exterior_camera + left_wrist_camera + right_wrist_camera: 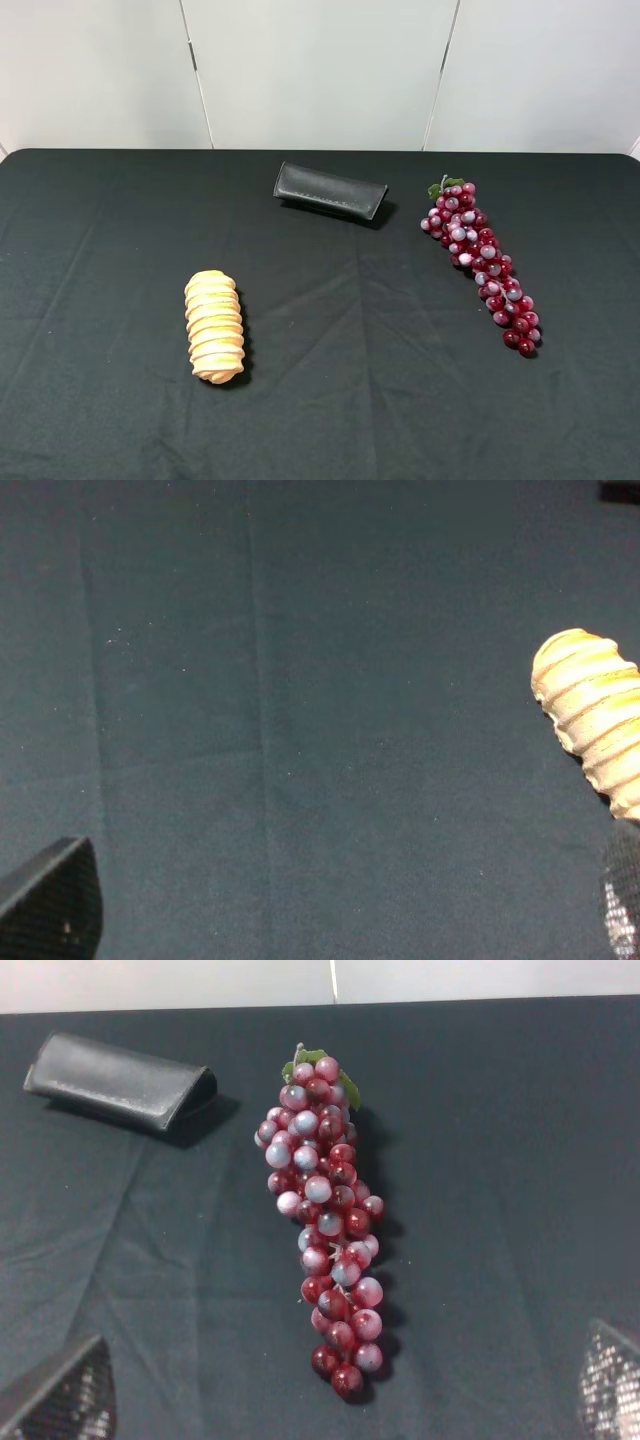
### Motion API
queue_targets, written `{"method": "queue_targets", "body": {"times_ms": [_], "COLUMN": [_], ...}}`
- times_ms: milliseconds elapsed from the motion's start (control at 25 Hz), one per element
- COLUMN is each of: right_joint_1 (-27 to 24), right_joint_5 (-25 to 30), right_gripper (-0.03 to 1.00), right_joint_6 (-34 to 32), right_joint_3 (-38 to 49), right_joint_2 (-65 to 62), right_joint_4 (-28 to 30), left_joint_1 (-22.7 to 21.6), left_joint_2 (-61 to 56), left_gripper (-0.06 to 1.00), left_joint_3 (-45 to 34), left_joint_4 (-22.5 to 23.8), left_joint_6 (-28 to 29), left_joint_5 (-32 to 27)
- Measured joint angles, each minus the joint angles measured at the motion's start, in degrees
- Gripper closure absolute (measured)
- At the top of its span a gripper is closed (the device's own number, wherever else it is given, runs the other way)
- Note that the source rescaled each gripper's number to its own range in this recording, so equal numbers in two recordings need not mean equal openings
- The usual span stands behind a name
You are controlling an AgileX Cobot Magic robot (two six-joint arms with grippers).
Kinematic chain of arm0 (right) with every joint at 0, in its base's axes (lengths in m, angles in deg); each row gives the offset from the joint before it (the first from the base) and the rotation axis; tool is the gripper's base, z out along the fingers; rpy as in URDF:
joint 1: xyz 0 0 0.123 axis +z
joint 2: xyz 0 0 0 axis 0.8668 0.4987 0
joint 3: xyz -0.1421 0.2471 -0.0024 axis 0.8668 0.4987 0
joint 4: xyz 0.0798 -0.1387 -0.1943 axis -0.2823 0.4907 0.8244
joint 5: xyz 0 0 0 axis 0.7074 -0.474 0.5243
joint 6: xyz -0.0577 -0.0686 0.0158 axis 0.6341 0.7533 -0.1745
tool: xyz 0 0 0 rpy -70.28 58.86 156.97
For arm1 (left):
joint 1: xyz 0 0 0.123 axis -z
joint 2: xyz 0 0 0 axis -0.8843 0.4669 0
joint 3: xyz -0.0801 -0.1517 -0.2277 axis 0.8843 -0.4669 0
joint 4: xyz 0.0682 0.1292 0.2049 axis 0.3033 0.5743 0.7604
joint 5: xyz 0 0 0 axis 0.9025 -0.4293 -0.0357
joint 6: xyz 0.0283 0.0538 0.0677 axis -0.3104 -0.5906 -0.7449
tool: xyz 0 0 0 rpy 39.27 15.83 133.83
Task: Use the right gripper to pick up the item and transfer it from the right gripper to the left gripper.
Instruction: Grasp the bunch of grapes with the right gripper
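On the worktop [100,420], the grape bunch [482,262], likely your item, lies untouched at 3 o'clock. Right hand [333,1400] and left hand [337,895] hang released, empty. Pickup hasn't begun: bring the right hand down onto the bunch's middle and close.

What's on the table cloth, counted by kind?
Bread roll: 1
Black case: 1
Grape bunch: 1
Total: 3
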Motion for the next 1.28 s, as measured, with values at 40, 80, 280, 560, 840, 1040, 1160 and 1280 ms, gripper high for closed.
{"method": "queue_targets", "body": {"times_ms": [40,80,280,560,840,1040,1160,1280], "right_joint_1": [0.0,0.0,0.0,0.0,0.0,4.0,7.1,8.3], "right_joint_5": [0.0,0.0,0.0,0.1,0.0,-0.5,-0.5,-0.6], "right_gripper": [-0.03,-0.03,-0.03,-0.03,-0.03,-0.03,-0.03,-0.03], "right_joint_6": [0.0,0.0,0.0,1.0,5.6,7.3,5.9,4.0], "right_joint_3": [0.0,0.0,-0.3,-7.8,-16.2,-21.9,-23.2,-23.5], "right_joint_2": [0.0,0.0,0.3,14.6,31.3,46.8,54.3,60.8], "right_joint_4": [0.0,0.0,0.0,0.0,0.0,0.5,1.0,1.2], "left_joint_1": [0.0,0.0,0.0,0.0,0.0,0.0,0.0,0.0], "left_joint_2": [0.0,0.0,0.0,0.0,0.0,0.0,0.0,0.0], "left_gripper": [-0.04,-0.04,-0.04,-0.04,-0.04,-0.04,-0.04,-0.04], "left_joint_3": [0.0,0.0,0.0,0.0,0.0,0.0,0.0,0.0], "left_joint_4": [0.0,0.0,0.0,0.0,0.0,0.0,0.0,0.1], "left_joint_6": [0.0,0.0,0.0,0.0,0.0,0.0,0.0,0.0], "left_joint_5": [0.0,0.0,0.0,0.0,0.0,0.0,0.0,0.0]}}
